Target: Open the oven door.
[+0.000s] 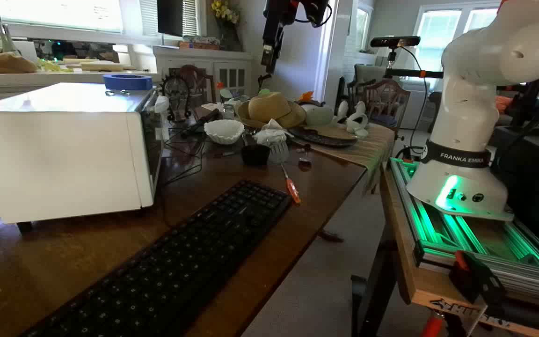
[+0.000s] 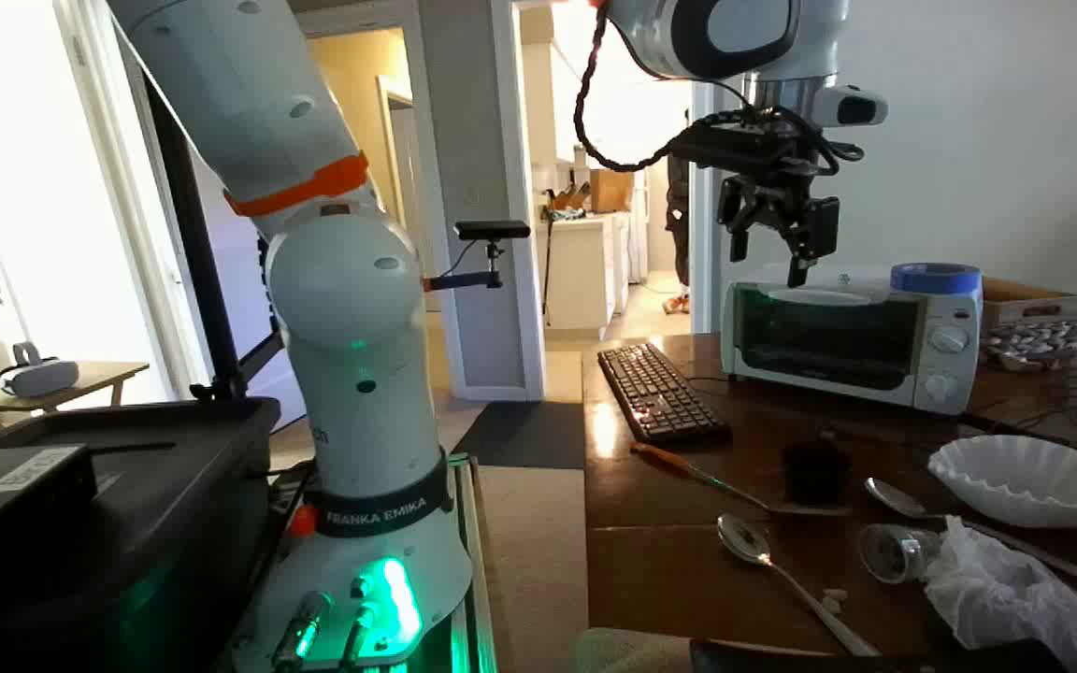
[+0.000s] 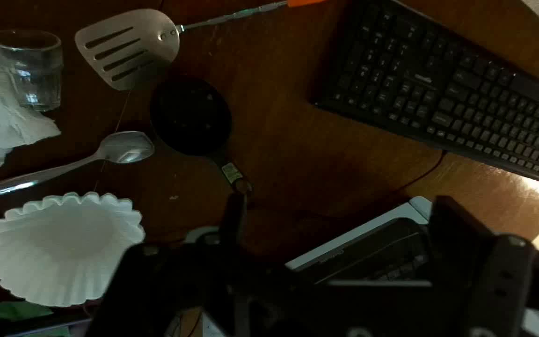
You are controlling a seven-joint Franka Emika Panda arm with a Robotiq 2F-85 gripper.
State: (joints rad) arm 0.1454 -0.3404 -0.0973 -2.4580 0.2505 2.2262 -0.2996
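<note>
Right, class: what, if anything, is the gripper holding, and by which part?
Nothing is held: the gripper stands open, its jaws apart in the wrist view with nothing clasped between them.

From here the wooden table (image 2: 641, 579) carries a keyboard (image 2: 662, 391) by its far left corner, the oven (image 2: 852, 341) toward its far edge, an orange-handled spatula (image 2: 688, 469) near its left edge, and a pan (image 2: 816, 470) and fluted bowl (image 2: 1029, 481) farther in

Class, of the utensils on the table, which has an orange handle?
The slotted spatula, its orange handle near the keyboard. The spoon by the white bowl and the other spoon show only silvery metal.
</note>
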